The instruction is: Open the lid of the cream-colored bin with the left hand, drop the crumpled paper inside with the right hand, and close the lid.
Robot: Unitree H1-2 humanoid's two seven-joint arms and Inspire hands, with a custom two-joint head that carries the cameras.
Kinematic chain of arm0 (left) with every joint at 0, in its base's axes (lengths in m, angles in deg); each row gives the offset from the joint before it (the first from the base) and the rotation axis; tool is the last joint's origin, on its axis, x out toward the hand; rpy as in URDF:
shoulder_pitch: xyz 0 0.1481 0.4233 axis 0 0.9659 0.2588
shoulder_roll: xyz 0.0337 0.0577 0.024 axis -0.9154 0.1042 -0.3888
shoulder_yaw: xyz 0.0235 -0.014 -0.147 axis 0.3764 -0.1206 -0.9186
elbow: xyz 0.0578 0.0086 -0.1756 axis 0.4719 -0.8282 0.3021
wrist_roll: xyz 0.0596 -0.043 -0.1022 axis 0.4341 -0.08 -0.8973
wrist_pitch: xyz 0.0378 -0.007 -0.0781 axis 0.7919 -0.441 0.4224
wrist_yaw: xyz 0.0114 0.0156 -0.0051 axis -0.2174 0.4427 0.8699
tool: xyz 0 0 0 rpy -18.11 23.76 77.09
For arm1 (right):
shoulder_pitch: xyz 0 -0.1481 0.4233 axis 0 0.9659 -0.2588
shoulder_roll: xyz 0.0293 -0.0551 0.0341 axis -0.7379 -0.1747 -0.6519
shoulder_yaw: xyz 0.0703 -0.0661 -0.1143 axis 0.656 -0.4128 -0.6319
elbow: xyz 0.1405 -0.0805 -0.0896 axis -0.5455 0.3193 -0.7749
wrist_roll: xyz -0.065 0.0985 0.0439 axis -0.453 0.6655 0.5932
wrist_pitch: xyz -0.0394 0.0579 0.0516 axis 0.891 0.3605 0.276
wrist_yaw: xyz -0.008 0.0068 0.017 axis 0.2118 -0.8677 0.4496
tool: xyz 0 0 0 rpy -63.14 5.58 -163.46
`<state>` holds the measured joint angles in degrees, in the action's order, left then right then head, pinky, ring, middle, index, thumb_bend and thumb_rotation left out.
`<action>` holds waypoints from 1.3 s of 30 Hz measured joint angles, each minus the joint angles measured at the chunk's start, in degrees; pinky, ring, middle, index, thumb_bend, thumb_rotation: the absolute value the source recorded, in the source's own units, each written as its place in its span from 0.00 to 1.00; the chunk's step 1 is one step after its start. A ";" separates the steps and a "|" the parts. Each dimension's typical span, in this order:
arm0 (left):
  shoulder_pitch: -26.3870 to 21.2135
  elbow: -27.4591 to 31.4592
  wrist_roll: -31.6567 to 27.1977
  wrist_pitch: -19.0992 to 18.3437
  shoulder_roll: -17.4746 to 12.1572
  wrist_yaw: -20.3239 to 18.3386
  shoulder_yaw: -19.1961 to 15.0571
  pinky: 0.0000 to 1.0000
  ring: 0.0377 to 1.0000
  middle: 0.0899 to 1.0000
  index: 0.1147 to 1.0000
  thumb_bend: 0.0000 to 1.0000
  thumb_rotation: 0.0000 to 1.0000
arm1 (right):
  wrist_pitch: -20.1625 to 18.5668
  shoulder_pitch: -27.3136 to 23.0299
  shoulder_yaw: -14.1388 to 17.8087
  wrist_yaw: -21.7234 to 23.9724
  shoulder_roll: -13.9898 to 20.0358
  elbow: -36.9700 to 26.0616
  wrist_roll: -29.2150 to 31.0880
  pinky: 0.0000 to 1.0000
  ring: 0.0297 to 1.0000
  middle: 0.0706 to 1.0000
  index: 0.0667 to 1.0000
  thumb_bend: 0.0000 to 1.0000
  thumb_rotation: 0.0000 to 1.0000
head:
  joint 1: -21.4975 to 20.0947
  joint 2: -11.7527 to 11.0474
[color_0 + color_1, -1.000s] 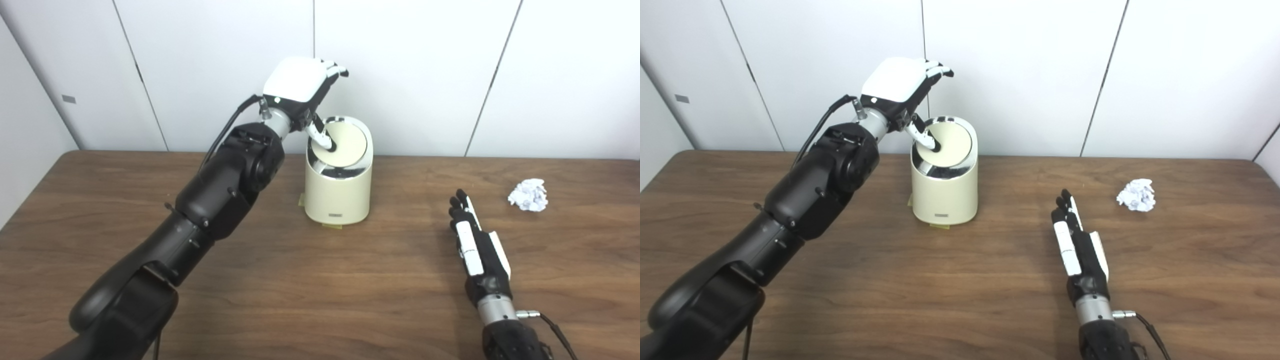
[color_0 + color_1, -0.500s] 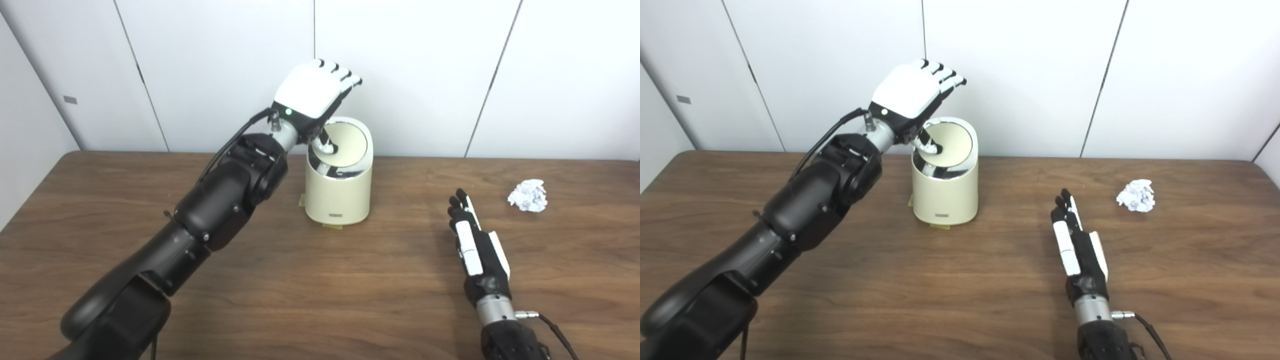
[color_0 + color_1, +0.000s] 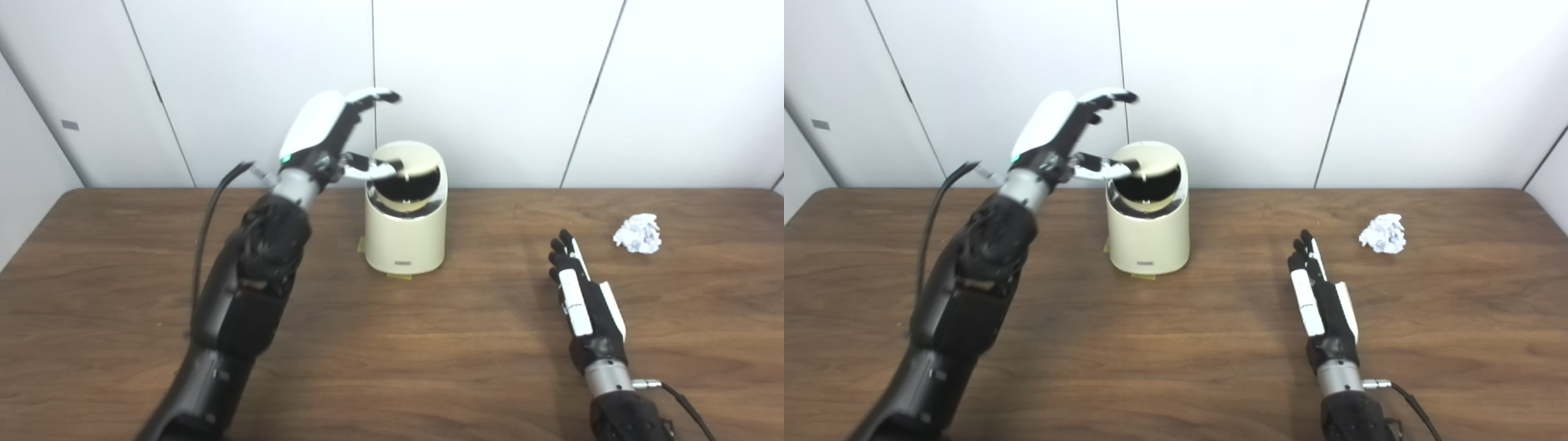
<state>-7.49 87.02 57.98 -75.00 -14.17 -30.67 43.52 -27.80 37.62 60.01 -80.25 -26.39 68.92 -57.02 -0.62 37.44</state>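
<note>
While the left hand (image 3: 324, 131) is raised beside the cream-colored bin (image 3: 405, 226), its thumb reaches across the bin's top onto the swing lid (image 3: 409, 177), which looks tipped, with a dark opening showing beneath its near edge; the fingers are spread and curled above, gripping nothing. The frame is blurred there, so how far the lid is tilted cannot be told exactly. The bin stands upright near the back of the tabletop (image 3: 392, 343), close to the wall.

What matters for the coming move is the crumpled paper (image 3: 637, 233): it lies well to the right of the bin, and beyond and to the right of the right hand (image 3: 582, 306). That hand hovers above the tabletop, fingers extended and close together, empty, pointing away from the robot. It is by far the nearer hand to the paper. Bare wood lies between them, and between paper and bin, so nothing appears to block the reach or the carry.
</note>
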 measured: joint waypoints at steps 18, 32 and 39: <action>17.76 11.56 -11.72 -1.65 1.90 6.85 -8.90 0.80 0.82 0.82 0.83 0.38 0.25 | -0.93 -0.04 0.30 0.51 2.71 -0.32 -0.28 0.91 0.94 0.96 0.98 0.60 0.93 | -0.35 0.09; 22.46 11.18 -25.63 -4.68 2.03 4.03 -11.49 0.92 0.93 0.93 0.95 0.43 0.79 | -1.05 -4.63 3.30 -0.17 2.68 -0.14 2.42 0.84 0.91 0.93 0.94 0.72 0.48 | -1.05 0.26; 25.24 10.47 -30.78 -5.03 2.73 3.12 -11.54 1.00 0.98 0.98 0.99 0.55 0.92 | -0.35 -7.64 5.05 -2.16 7.35 3.49 -2.30 0.88 0.92 0.92 0.92 0.77 0.31 | -2.55 0.44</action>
<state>17.75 97.49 27.20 -80.03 -11.44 -27.55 31.98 -28.15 29.98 65.06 -82.41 -19.04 72.41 -59.32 -3.16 37.88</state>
